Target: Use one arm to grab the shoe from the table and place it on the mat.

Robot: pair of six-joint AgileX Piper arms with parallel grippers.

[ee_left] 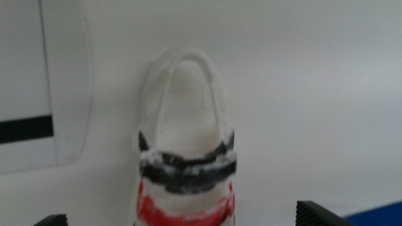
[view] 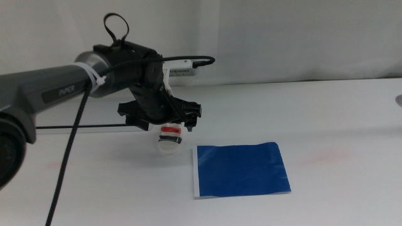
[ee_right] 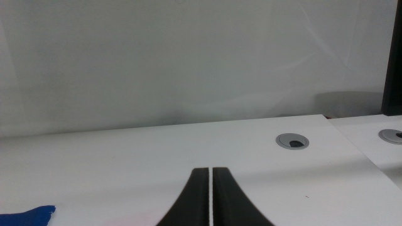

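The small white shoe (view: 168, 139), with black and red-orange straps, lies on the white table (view: 326, 125) just left of the dark blue mat (view: 239, 169). My left gripper (view: 166, 124) hangs right over the shoe, jaws open wide. In the left wrist view the shoe (ee_left: 185, 157) fills the middle and the two jaw tips stand far apart on either side of it, apart from it. A corner of the mat (ee_left: 380, 220) shows there too. My right gripper (ee_right: 210, 188) waits out of the middle view, jaws shut and empty.
A grey-white panel with a black stripe (ee_left: 38, 125) lies beside the shoe. A round grey grommet (ee_right: 293, 141) sits in the table far from the work. Faint pink smudges (view: 323, 157) mark the table right of the mat.
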